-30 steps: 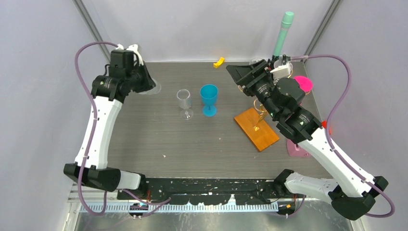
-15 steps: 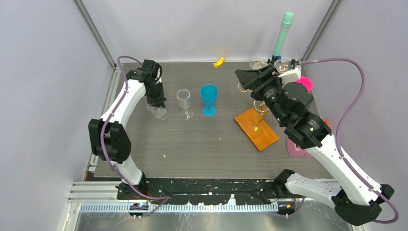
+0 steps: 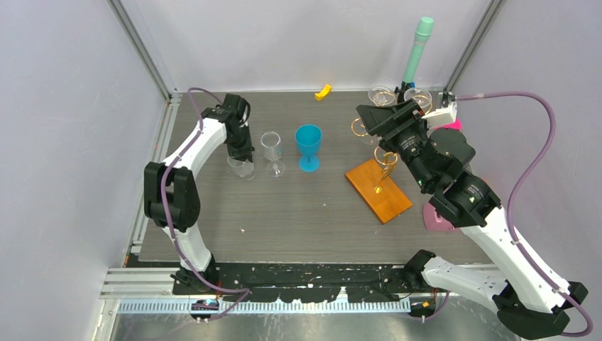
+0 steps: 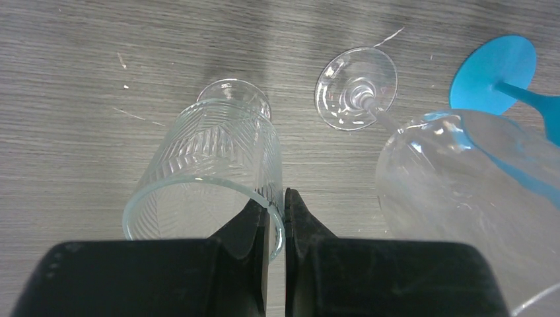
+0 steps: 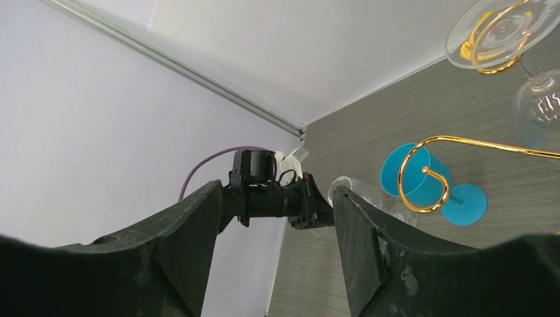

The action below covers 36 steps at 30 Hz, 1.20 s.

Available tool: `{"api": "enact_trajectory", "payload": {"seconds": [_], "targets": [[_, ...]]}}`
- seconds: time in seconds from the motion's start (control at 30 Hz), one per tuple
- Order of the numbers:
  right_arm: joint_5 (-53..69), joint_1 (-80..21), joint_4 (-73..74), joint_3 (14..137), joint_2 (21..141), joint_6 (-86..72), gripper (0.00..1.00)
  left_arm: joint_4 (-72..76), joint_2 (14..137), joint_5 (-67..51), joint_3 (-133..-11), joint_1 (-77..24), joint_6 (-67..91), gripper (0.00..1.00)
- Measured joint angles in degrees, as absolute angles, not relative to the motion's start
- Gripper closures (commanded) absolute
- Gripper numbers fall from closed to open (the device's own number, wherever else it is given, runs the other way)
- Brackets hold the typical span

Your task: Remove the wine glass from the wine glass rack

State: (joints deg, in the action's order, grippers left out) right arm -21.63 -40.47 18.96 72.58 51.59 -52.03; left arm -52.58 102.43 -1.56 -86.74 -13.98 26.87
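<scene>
Grey table [image 3: 298, 213], left pincer [image 4: 282, 205] pinching ribbed glass [image 4: 211, 158], moved rightward, right pincer [image 5: 277, 198] open.

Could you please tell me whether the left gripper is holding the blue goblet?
No, the left gripper is shut on the rim of the clear patterned glass, not the blue goblet.

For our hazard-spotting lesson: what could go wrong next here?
The left gripper pinches the patterned glass by its rim alone; it could slip, or bump the clear wine glass close by. The open right gripper sits near the wine glass rack; snagging a thin wire arm might shake a hanging glass loose.
</scene>
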Motion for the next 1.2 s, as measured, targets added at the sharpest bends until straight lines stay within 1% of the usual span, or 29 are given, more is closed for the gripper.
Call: {"api": "enact_trajectory", "payload": {"seconds": [0.07,0.13,0.3,0.43,0.7,0.9,1.03,1.13,1.2], "targets": [[-21.63,-40.47,18.96,72.49,51.48,-52.21,0.36,-52.34,102.61,-1.58,-86.63,-13.98,27.03,0.96],[-21.63,-40.47,19.16,72.38,51.35,-52.47,0.37,-52.03,102.63,-1.56,-86.63,-13.98,27.05,0.88],[-21.56,-40.47,20.43,72.40,51.40,-52.86,0.39,-51.55,102.63,-0.62,-86.63,-13.98,27.00,0.79],[-21.52,-40.47,21.91,72.49,51.42,-52.97,0.39,-50.72,102.45,-0.14,-86.63,-13.98,27.03,0.77],[-21.06,-40.47,24.36,73.65,51.79,-53.80,0.40,-51.13,101.65,0.32,-87.39,-13.98,27.00,0.69],[-20.62,-40.47,26.57,76.86,52.18,-53.89,0.40,-51.44,96.90,0.23,-87.92,-13.98,26.96,0.66],[-20.23,-40.47,27.99,78.52,52.40,-53.67,0.37,-51.72,91.96,0.21,-87.94,-13.85,26.74,0.65],[-20.36,-40.47,30.26,81.36,54.00,-52.10,0.33,-52.49,88.88,-0.10,-87.94,-13.56,26.59,0.56],[-20.84,-40.47,32.01,84.23,55.68,-50.41,0.29,-53.08,86.74,-0.82,-87.88,-13.34,26.46,0.49]]}}
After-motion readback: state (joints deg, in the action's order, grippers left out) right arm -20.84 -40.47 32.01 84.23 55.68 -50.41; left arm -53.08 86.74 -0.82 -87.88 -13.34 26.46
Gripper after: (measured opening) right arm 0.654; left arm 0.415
